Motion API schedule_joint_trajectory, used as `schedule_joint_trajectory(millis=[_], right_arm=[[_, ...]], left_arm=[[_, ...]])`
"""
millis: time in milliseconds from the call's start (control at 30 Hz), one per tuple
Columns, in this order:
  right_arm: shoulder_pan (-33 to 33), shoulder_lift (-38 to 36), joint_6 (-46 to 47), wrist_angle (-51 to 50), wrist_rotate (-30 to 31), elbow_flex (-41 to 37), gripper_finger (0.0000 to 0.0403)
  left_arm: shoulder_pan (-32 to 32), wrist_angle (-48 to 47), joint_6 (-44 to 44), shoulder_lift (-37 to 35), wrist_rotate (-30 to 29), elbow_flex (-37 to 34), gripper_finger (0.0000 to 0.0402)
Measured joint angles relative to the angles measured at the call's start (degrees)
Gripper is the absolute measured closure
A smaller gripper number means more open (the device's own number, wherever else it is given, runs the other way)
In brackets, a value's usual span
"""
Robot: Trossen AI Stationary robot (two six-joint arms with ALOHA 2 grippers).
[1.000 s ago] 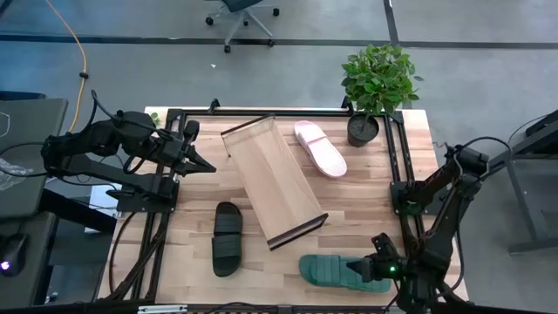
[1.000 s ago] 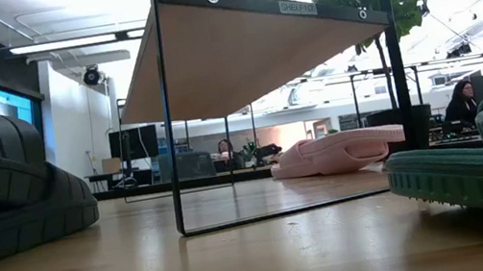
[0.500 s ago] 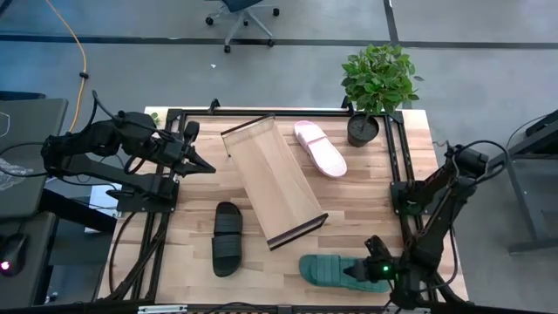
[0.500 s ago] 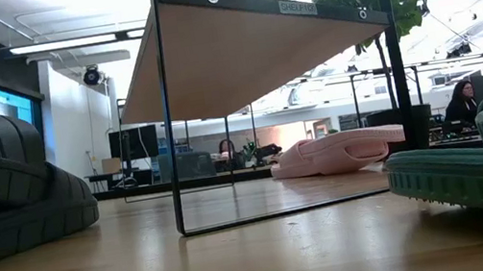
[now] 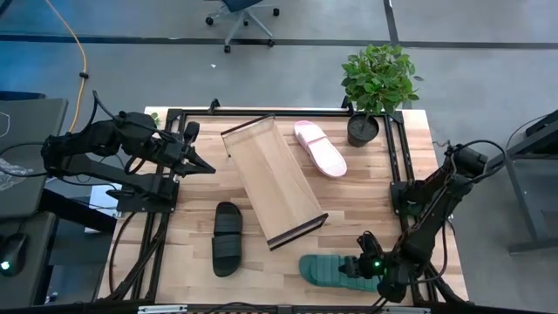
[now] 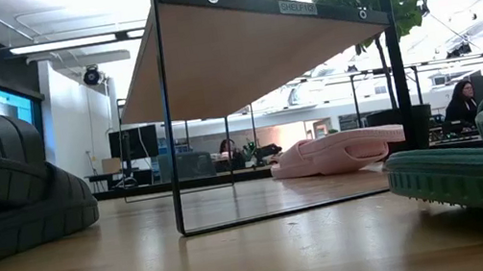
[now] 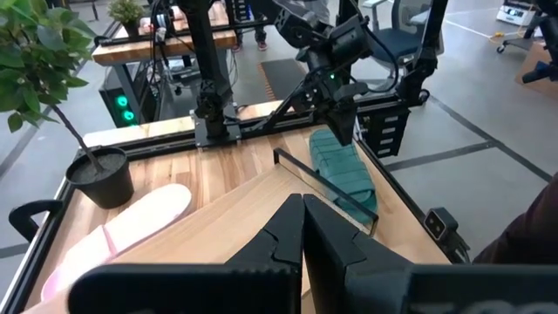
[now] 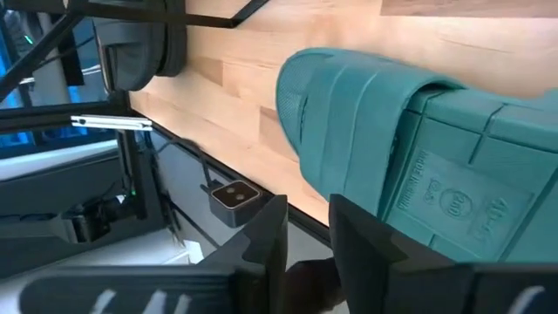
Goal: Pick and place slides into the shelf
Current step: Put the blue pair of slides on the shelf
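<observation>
Over the last second my right gripper (image 5: 359, 264) has advanced over the green slide (image 5: 330, 269) at the table's near edge, fingers parting slightly, nothing gripped yet. Left gripper (image 5: 202, 164) waits pressed together beside the shelf (image 5: 272, 181). Pickup is just beginning.

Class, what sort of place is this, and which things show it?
Probably a robotics lab in an open office: two arms mounted at a wooden table, an office chair on the floor, and people at desks behind.
</observation>
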Motion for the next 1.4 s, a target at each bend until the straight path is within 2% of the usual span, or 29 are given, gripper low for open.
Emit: schedule_joint_trajectory(millis=[367,533,867,1133,1400], right_arm=[[-0.58,0.20,1.53,-0.86,-2.46,0.00,0.0324],[-2.02,2.41,1.54,0.40,-6.70,0.00,0.0324],[-2.29,6.32,1.99,4.89,-7.05,0.00,0.0324],[-2.26,6.40,1.99,3.79,-9.63,0.00,0.0324],[-2.36,6.40,1.98,2.31,-9.64,0.00,0.0324]], left_arm=[[0.00,-1.68,0.31,-0.01,0.00,-0.02,0.0401],[-0.01,-2.07,0.29,-0.01,0.00,-0.02,0.0401],[0.00,-2.44,0.29,-0.01,0.02,-0.02,0.0401],[0.01,-2.42,0.27,-0.01,0.11,-0.02,0.0401],[0.00,-2.40,0.23,-0.01,1.05,-0.02,0.0401]])
